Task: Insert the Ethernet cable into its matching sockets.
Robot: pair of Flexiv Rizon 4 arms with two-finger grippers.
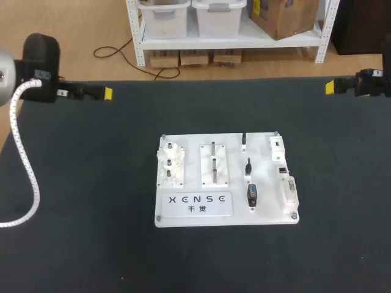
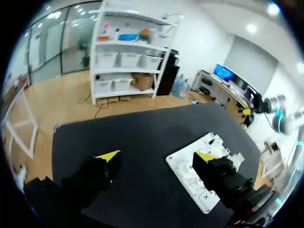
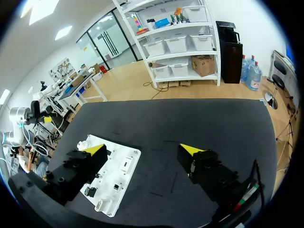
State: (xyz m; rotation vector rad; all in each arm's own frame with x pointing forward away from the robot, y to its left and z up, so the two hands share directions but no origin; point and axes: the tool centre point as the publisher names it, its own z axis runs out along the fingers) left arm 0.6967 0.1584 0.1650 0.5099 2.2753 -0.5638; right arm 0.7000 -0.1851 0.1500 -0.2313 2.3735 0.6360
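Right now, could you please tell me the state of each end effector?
Left end effector: open, empty.
Right end effector: open, empty.

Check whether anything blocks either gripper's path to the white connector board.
Nothing visible does. Only bare black table lies between the left gripper and the white connector board, and between the right gripper and it. Both grippers are open, near the table's far corners.

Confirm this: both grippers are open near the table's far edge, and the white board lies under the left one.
Wrong: the head view shows the white board mid-table, clear of the left gripper. It and the right gripper are open near the far edge.
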